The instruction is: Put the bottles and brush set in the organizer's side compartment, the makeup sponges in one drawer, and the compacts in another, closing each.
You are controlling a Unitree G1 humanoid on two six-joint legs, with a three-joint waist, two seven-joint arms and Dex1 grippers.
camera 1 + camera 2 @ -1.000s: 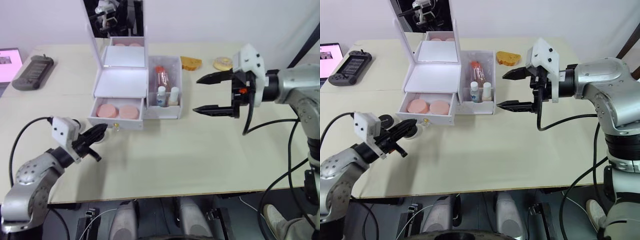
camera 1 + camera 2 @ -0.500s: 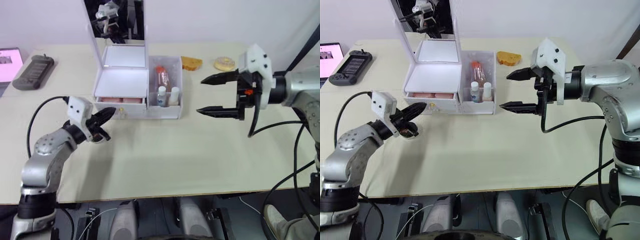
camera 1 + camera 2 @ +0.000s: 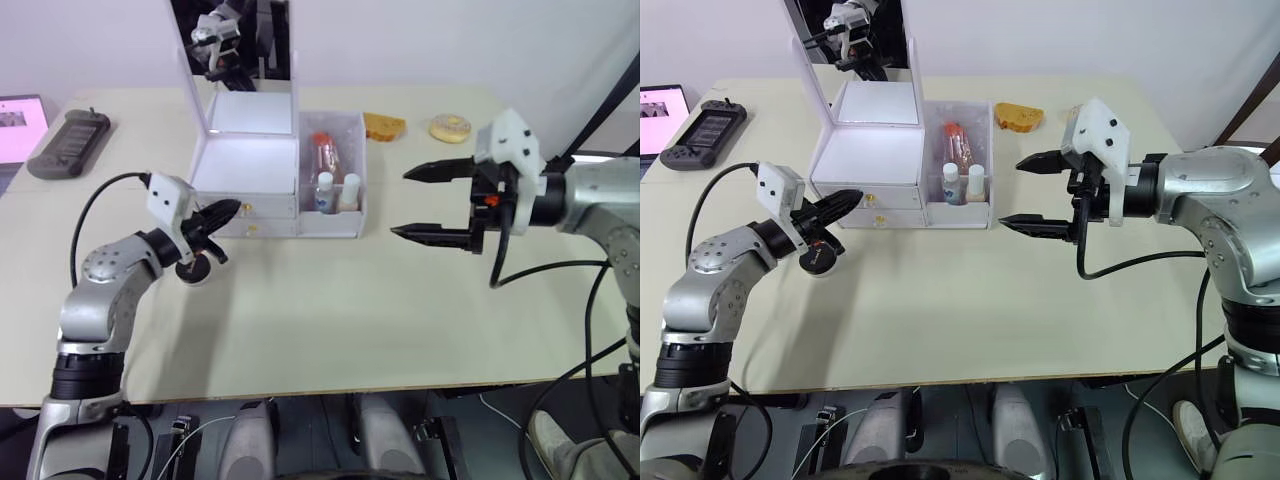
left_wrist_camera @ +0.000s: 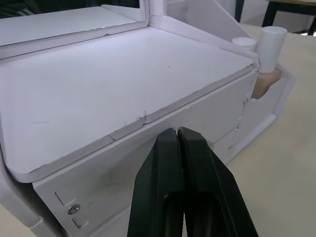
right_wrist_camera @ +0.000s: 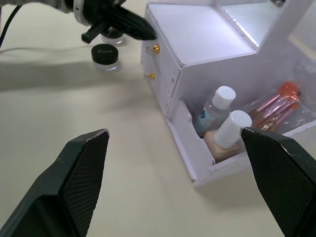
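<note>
The white organizer [image 3: 245, 165] stands with its mirror [image 3: 235, 40] upright and both gold-knobbed drawers [image 5: 155, 48] pushed in. Its side compartment [image 3: 352, 222] holds the clear bottle [image 3: 323, 190], the beige bottle [image 3: 349, 192] and the brush set [image 3: 322, 152]. My left gripper [image 3: 232, 209] is shut and empty, its tips at the upper drawer front [image 4: 217, 106]. Two black compacts [image 5: 105, 55] sit on the table just left of the organizer, one partly behind my left gripper. The makeup sponges are hidden. My right gripper [image 3: 400, 203] hangs open to the right of the organizer.
A dark handheld console [image 3: 66, 144] and a pink-screened tablet [image 3: 17, 115] lie at the far left. A slice of bread [image 3: 384, 126] and a donut [image 3: 450, 127] sit behind the right gripper. A cable loops from my left wrist.
The drawer holding the pink sponges stood open a second ago; my left gripper pushed it in and it is now shut. The right gripper drifted slightly lower.
</note>
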